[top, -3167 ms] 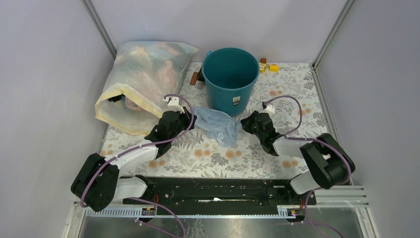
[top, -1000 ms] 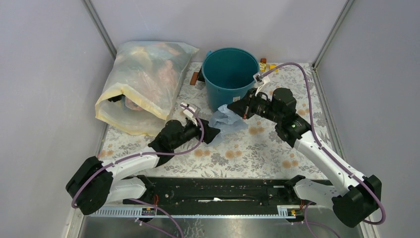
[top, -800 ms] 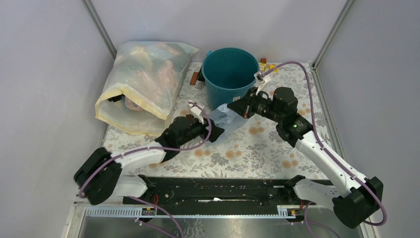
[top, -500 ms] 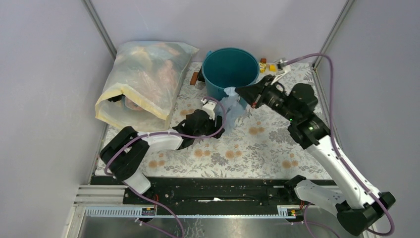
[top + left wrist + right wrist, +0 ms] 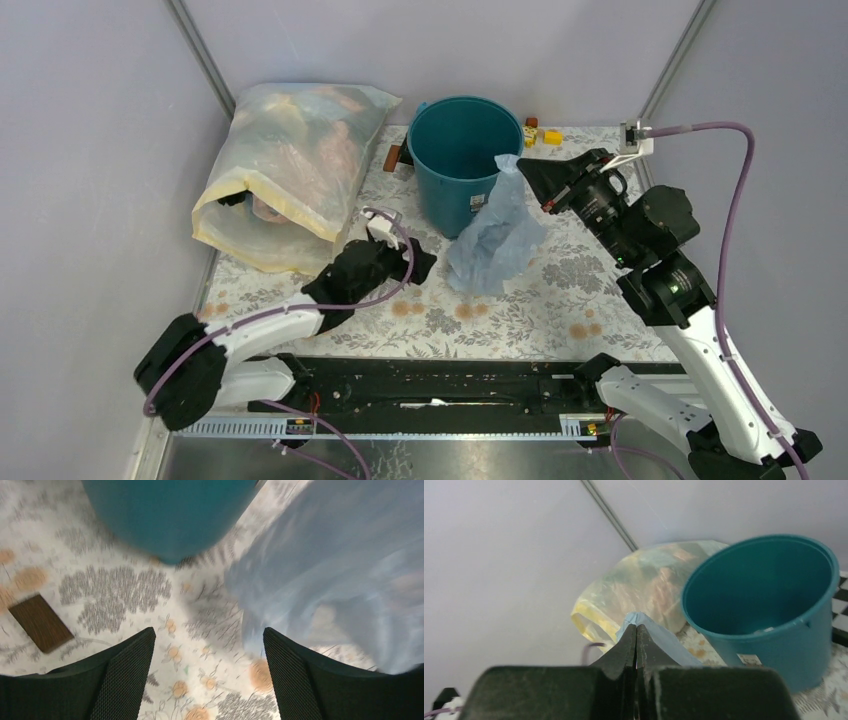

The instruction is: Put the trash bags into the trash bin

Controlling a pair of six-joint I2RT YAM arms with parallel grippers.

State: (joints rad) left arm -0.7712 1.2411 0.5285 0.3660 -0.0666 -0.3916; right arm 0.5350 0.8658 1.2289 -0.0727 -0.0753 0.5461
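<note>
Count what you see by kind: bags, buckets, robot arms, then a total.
Bags: 2, a thin pale blue plastic bag and a large yellowish clear plastic sack
Buckets: 1, a round teal plastic bucket
Robot arms: 2, left arm and right arm
Total: 5

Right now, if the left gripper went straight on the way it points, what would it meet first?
Most likely the lower part of the trash bag, which hangs from the shut right gripper. The open left gripper points at it across the tablecloth; the trash bin stands close beside that line.
</note>
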